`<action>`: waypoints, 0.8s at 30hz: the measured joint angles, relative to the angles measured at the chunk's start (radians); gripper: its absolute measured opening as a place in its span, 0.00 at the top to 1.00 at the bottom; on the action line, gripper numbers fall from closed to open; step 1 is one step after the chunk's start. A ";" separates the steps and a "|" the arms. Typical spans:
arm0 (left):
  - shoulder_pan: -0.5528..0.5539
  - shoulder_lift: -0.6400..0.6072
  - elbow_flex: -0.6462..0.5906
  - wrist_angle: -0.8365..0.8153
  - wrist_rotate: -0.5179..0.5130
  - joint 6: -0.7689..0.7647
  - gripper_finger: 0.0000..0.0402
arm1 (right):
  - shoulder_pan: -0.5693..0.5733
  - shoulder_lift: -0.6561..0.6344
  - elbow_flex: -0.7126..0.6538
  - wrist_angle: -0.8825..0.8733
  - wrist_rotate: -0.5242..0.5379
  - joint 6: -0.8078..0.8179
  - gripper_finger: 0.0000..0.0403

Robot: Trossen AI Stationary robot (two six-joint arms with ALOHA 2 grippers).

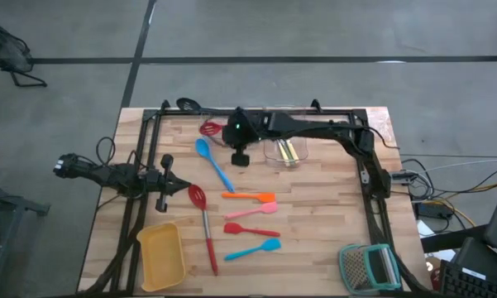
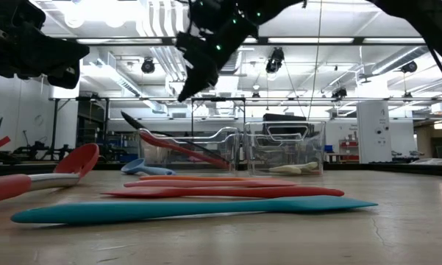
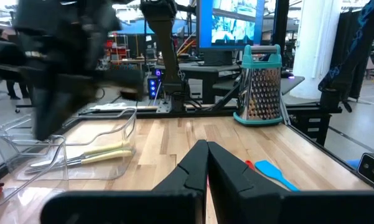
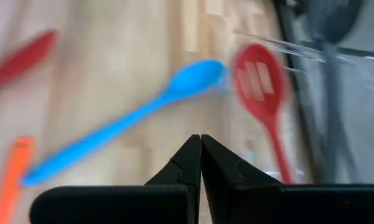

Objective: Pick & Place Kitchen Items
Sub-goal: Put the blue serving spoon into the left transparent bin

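While the right gripper (image 1: pixel 241 157) hovers with jaws closed and empty above the blue spoon (image 1: pixel 212 163), the left gripper (image 1: pixel 162 184), jaws also closed, waits at nine o'clock on the tabletop (image 1: pixel 331 215).

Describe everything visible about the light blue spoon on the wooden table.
The light blue spoon is one smooth piece, plastic or silicone by its look, with an oval bowl and a long slim handle. It lies flat on the wooden table, bowl toward the far edge, handle slanting toward the orange spatula. No gripper touches it.
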 joint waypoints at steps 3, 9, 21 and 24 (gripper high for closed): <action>0.000 0.000 0.000 0.000 0.000 0.000 0.97 | 0.048 0.000 -0.012 0.041 0.000 0.080 0.97; 0.000 0.000 0.000 0.000 0.000 0.000 0.97 | 0.126 0.000 -0.051 0.054 0.001 0.274 0.87; 0.000 0.000 0.000 0.000 0.000 0.000 0.97 | 0.159 0.097 -0.108 0.320 0.090 0.543 0.55; 0.000 0.001 0.000 0.000 0.000 0.000 0.97 | 0.161 0.150 -0.109 0.333 0.113 0.552 0.51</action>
